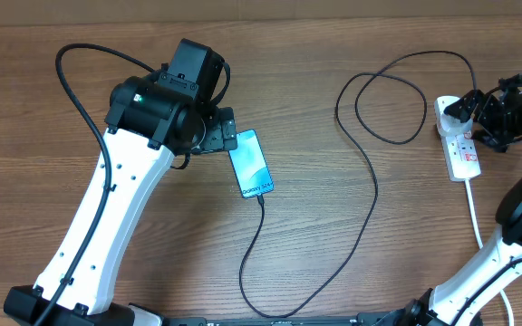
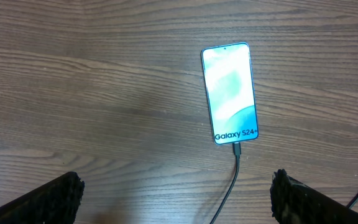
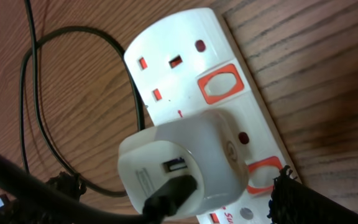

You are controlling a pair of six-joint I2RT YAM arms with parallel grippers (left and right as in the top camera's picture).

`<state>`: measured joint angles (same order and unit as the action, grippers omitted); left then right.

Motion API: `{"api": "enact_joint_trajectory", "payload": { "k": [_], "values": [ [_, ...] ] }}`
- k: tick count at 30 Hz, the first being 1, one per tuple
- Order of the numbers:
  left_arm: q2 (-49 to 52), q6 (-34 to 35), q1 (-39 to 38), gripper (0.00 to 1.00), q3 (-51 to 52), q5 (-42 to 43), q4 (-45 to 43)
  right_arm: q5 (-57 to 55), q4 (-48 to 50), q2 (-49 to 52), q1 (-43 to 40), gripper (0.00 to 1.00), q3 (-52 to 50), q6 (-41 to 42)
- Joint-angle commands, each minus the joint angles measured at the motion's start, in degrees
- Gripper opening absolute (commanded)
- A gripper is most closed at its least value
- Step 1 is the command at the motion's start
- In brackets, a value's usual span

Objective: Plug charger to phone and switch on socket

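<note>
Lying flat near the middle of the overhead view, the phone (image 1: 250, 164) shows a lit blue-teal screen. The charger (image 2: 236, 157) has its small tip seated in the phone's lower end. From there the thin black cable drops toward the bottom edge of the overhead frame and swings up across the right half of the desk (image 1: 333, 36). It loops in the upper right and reaches the socket (image 1: 463, 154) at the right edge.

In the right wrist view the cable's other end sits in a white adapter block (image 3: 191, 155) plugged into the strip. One orange-red switch (image 3: 220, 83) lies above it and another (image 3: 261, 175) just beside it. Which way either rocker is tipped I cannot tell.

The left tool (image 2: 176, 186) stands wide apart over bare wood, its fingers (image 2: 48, 200) at the lower corners of its own view, holding nothing. The phone lies up and right of centre there. The right tool (image 3: 178, 190) is spread wide over the adapter, gripping nothing.
</note>
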<state>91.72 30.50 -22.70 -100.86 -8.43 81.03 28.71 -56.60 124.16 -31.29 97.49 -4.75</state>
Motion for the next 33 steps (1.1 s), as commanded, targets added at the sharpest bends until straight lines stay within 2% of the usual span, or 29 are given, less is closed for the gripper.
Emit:
{"api": "enact_joint_trajectory", "payload": {
  "k": [1,19,25,33],
  "values": [
    [0.1,-0.1,-0.1,1.00,-0.5,-1.0,-0.1,0.9,0.3,0.3,1.0,1.00,1.4,-1.4],
    [0.1,-0.1,-0.1,1.00,-0.5,-1.0,-0.1,0.6,0.3,0.3,2.2,1.00,0.4,-3.3],
    [0.1,-0.1,-0.1,1.00,-0.5,-1.0,-0.1,-5.5,0.3,0.3,2.2,1.00,0.4,-3.3],
    [0.1,-0.1,-0.1,1.00,-0.5,-1.0,-0.1,-2.4,0.1,0.3,2.4,1.00,0.3,-3.3]
  ]
}}
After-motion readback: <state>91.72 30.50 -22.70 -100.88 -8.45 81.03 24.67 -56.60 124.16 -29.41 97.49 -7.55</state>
